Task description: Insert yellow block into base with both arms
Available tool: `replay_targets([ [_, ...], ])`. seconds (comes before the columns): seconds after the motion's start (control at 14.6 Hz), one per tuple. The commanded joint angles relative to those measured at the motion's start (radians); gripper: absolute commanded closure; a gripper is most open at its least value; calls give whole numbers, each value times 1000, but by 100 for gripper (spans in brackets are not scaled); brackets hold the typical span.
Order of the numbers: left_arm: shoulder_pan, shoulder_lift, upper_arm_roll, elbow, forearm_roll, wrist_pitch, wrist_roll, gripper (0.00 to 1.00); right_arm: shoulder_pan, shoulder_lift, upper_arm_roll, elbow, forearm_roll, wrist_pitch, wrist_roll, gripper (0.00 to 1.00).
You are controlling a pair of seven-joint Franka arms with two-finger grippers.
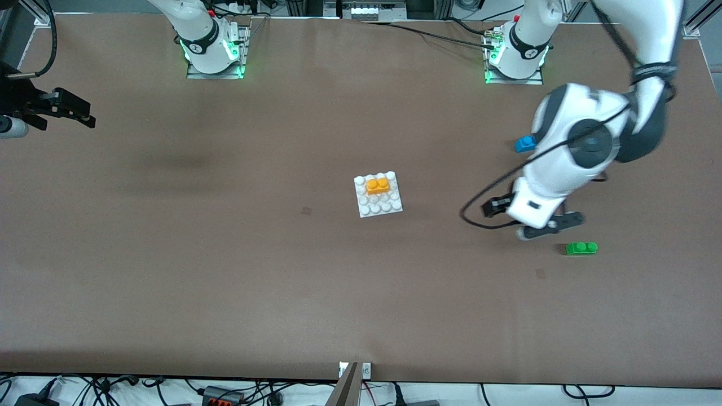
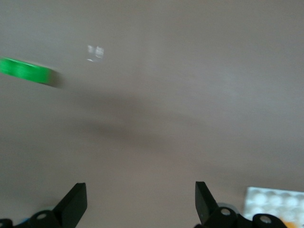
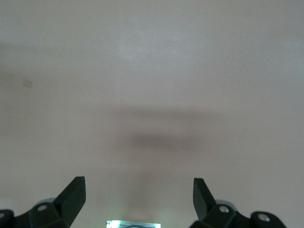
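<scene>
Brown table [image 1: 225,282], cables [image 1: 101,389] along edge

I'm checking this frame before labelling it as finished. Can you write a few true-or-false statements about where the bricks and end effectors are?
1. The yellow block sits on the base. True.
2. The left end effector grips the green brick. False: it is open and empty, over bare table beside that brick.
3. The right end effector is open with nothing in it. True.
4. The blue brick lies on the base. False: it lies on the table toward the left arm's end.
</scene>
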Motion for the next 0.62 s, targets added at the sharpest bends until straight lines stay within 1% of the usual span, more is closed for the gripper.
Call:
replay_targets([
  [0.0,75,-91,-12,-20,12,-83,104,0,-6,1,2,5,18,3,12,0],
  [0.14,142,-138,-13,-20,6,-112,191,0,-6,1,2,5,18,3,12,0],
  [0.21,187,-167,-15,-20,1,-119,271,0,-6,1,2,5,18,3,12,0],
  [0.27,204,-192,-13,-20,-9,-137,320,0,-6,1,2,5,18,3,12,0],
  [0.41,221,-226,-13,-9,-52,-210,334,0,-6,1,2,5,18,4,12,0],
  [0.55,209,-221,-21,60,-54,-298,334,0,-6,1,2,5,18,4,12,0],
])
